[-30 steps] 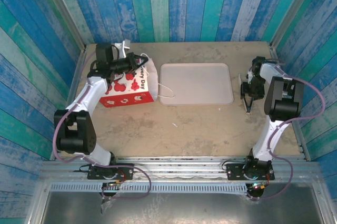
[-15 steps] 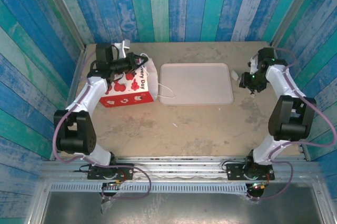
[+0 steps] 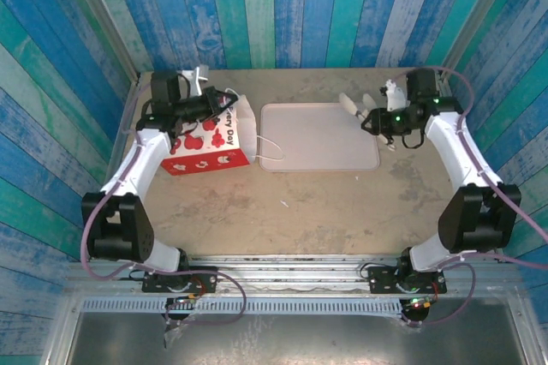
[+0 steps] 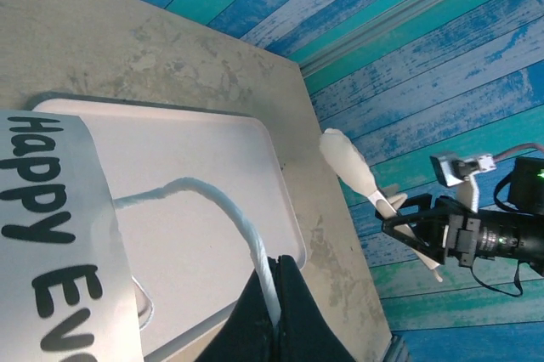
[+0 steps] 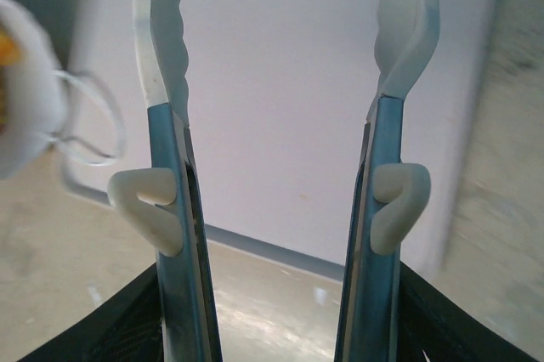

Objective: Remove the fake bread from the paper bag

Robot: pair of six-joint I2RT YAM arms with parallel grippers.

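As things stand, left gripper (image 4: 274,328): pinched shut on the bag's string handle (image 4: 246,239), with the string running straight into the closed jaws.
Right gripper (image 3: 355,101): jaws around a pair of white-tipped tongs. It hangs over the tray's 1 o'clock corner, fingers pointing toward 9 o'clock.
Paper bag (image 3: 210,144): at 10 o'clock on the table (image 3: 342,211), touching or just beside the tray's left edge. The white printed side faces up and the white mouth end faces 3 o'clock.
Second handle loop (image 3: 271,152): draped onto the tray's near left corner.
Tray (image 3: 317,138): at 12 o'clock, between the two grippers.
Fake bread: you can't see a piece from the top view, so I judge it's all inside the bag. The right wrist view has an orange smear at its left edge, too blurred to call.
Bread handling: likely light toy pieces. I can't tell hard from squashy, so close on them gently. Rounded and ridged shapes may roll or squirt out of a tip pinch.
Where to grip: take each piece across its narrow middle, seated well back in the fingers, not at a pointed end.
Bag handling: thin paper, light and floppy. It will slide or crumple if you push on it, so you need the handle hold to keep the mouth up.
Risk: your fingers could catch the loose string loop or the bag's rim on the way in and drag the bag.
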